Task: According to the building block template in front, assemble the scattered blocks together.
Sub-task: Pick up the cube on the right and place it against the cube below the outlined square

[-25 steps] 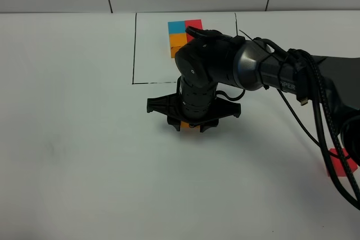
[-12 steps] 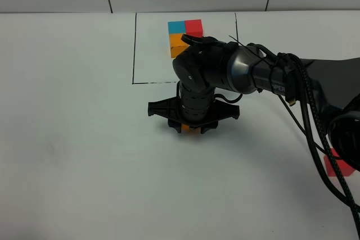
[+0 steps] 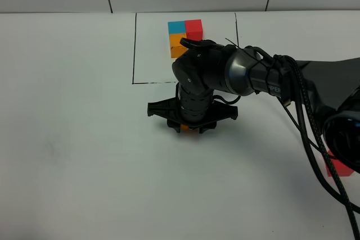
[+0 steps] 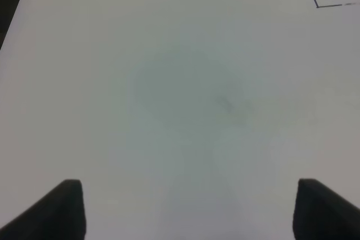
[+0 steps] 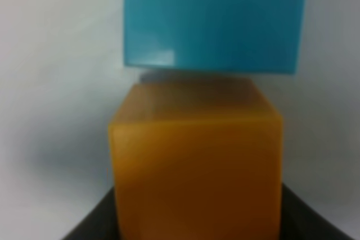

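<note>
The right claw (image 3: 190,128) reaches across the middle of the table (image 3: 84,139) and points straight down, closed on the orange cube (image 3: 188,130), which shows as a small orange patch under the black fingers. In the right wrist view the orange cube (image 5: 197,155) fills the space between the two dark finger bases. The teal-blue cube (image 5: 216,21) sits directly beyond it, face to face, with only a thin shadowed seam between them; whether they touch cannot be told. From the high camera the teal-blue cube is hidden under the arm.

The building block template (image 3: 180,36) lies at the far side of the table, inside a black outline (image 3: 134,49), with blue and red cubes side by side and an orange one in front of the blue. The red cube (image 3: 340,168) lies well apart at the right edge, partly behind cables.

The left claw (image 4: 194,209) stands wide apart and holds nothing, over bare table.
</note>
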Robot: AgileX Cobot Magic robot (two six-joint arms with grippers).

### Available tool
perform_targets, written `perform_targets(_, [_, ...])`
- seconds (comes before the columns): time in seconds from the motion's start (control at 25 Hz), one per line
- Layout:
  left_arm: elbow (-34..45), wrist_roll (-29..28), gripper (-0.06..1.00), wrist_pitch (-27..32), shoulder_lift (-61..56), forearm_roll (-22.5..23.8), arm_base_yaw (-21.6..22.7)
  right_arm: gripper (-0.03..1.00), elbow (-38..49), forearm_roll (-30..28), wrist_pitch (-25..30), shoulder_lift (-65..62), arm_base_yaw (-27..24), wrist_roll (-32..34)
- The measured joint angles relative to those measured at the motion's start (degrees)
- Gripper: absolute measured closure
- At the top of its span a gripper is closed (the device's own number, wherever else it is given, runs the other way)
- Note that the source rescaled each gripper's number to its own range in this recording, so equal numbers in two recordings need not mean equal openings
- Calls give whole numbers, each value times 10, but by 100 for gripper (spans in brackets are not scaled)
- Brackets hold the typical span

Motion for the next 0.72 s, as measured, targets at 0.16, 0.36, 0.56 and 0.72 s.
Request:
perform_targets(0.16, [0,0,19,0,0,0,0,96,-1,-3,0,2,0,0])
perform_targets(0.36, [0,0,19,0,0,0,0,96,-1,-8,0,4,1,1])
perform_targets(0.56, [0,0,19,0,0,0,0,96,-1,-32,-3,5,1,1])
perform_targets(0.72, [0,0,19,0,0,0,0,96,-1,-36,-3,5,1,1])
